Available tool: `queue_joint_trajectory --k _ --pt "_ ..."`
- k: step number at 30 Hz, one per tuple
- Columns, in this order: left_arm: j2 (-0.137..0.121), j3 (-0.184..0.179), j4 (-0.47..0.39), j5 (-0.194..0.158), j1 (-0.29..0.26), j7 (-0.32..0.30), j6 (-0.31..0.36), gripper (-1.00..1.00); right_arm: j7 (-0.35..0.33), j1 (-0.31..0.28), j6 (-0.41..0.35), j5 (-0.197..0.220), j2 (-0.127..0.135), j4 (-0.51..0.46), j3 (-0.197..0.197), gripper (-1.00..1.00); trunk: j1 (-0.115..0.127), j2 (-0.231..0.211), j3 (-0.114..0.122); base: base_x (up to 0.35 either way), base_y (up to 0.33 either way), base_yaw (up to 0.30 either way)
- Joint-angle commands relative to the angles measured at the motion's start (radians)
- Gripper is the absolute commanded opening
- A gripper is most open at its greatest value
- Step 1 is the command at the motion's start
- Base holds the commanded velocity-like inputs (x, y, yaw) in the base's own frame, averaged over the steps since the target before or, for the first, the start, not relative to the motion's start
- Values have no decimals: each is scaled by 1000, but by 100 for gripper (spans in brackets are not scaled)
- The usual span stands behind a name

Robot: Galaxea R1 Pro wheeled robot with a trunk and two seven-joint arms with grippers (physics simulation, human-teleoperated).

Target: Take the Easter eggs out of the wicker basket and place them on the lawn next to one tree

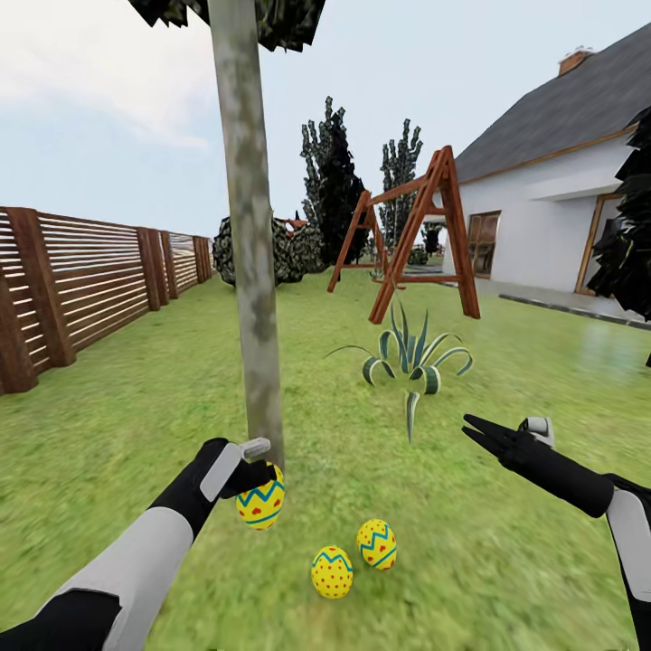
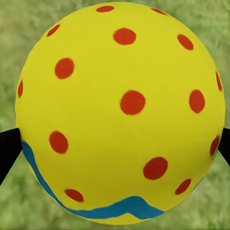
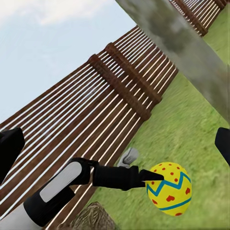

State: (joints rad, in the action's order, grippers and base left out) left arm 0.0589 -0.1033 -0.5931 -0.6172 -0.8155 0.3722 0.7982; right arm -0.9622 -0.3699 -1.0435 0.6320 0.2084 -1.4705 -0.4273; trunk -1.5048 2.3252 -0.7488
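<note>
My left gripper (image 1: pixel 259 479) is shut on an Easter egg (image 1: pixel 261 502), yellow with red dots and a teal zigzag, held just above the lawn (image 1: pixel 136 407) beside the foot of the tree (image 1: pixel 249 226). The held egg (image 2: pixel 120 110) sits between the two dark fingertips (image 2: pixel 7 151). Two more eggs lie on the grass close to the trunk, one (image 1: pixel 332 571) nearer me and one (image 1: pixel 377 543) just beyond it. My right gripper (image 1: pixel 472 430) hovers open and empty to the right. The right wrist view has the held egg (image 3: pixel 168 188), the trunk (image 3: pixel 184 45) and a bit of the wicker basket (image 3: pixel 93 218).
A striped agave plant (image 1: pixel 411 357) grows right of the tree. Behind it stands a wooden swing frame (image 1: pixel 416 235). A slatted brown fence (image 1: pixel 90 280) runs along the left, a white house (image 1: pixel 551 208) stands at the right, and dark cypresses and bushes (image 1: pixel 330 194) are at the back.
</note>
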Motion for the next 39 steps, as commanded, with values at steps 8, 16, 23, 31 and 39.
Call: queue_joint_trajectory --k 8,16,23,31,39 --pt "-1 -4 0 -10 -1 10 -13 -100 -6 -1 -4 -2 0 29 -39 100 -31 57 -39 0 0 0" --pt "1 -6 0 -10 -1 10 -33 -100 -12 -1 -4 0 0 44 -41 100 -61 113 -78 0 0 0" --pt "7 -30 -2 -9 -8 10 -34 -100 -13 -1 -4 3 0 49 -66 100 -88 162 -111 0 0 0" --pt "25 -38 -2 -10 -23 10 -34 -100 -10 -1 -4 2 0 50 -70 100 -98 176 -154 0 0 0" --pt "33 -44 -3 -10 -24 10 -34 -100 -7 0 -4 1 -1 50 -69 100 -102 178 -197 0 0 0"
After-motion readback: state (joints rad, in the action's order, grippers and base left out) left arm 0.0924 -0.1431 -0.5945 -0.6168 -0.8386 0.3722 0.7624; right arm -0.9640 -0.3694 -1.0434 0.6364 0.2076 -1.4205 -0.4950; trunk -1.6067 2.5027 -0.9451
